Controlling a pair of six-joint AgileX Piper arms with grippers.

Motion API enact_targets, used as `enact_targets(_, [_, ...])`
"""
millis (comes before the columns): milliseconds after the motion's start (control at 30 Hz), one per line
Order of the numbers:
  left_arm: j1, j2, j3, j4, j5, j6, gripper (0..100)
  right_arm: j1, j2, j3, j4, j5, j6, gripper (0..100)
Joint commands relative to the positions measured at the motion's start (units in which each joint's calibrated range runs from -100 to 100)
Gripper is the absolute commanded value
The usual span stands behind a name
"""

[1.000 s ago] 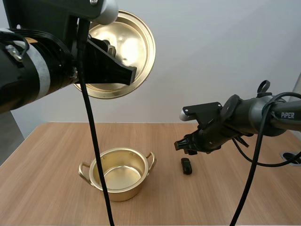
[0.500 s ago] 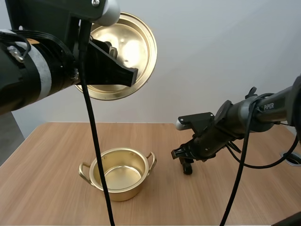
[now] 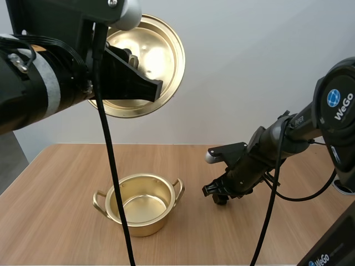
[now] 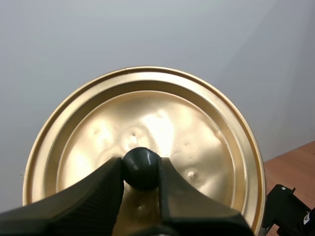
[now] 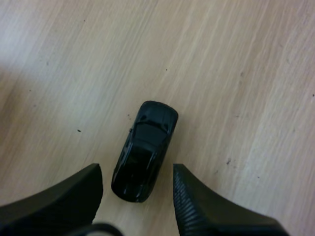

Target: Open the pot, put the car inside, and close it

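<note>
1. Right wrist view: the right fingers (image 5: 202,206) stand apart, straddling one end of the black car (image 5: 145,147), which lies flat on the bench (image 5: 236,73).
2. Best play, I'd say: drop a touch lower, centre on the body, and close across the narrow sides, not the ends.
3. Up high, the left fingers (image 4: 93,196) are clamped on the lid (image 4: 202,142) by its knob (image 4: 141,168), well above the bench.
4. The open pot (image 3: 138,224) sits near the car, empty. Nothing lies between them, so just lift clear of its rim and handle (image 3: 178,185).
</note>
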Motion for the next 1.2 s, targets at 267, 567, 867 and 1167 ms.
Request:
enact_targets(267, [1.35,0.0,0.0,-0.5,0.3,0.0,0,1.7,3.3,-1.6,3.5,0.8,-4.3,0])
enact_targets(567, [1.49,0.0,0.0,-0.6,0.7,0.0,0,1.7,-7.7,-6.0,4.4,4.3,-4.5,0])
enact_targets(867, [2.25,0.0,0.0,-1.9,0.5,0.0,0,3.8,-22.6,-6.0,33.0,36.1,-26.1,0])
enact_targets(1167, [4.25,0.0,0.0,-4.1,0.7,-0.5,0,13.4,-14.3,-6.0,30.2,26.4,-26.8,0])
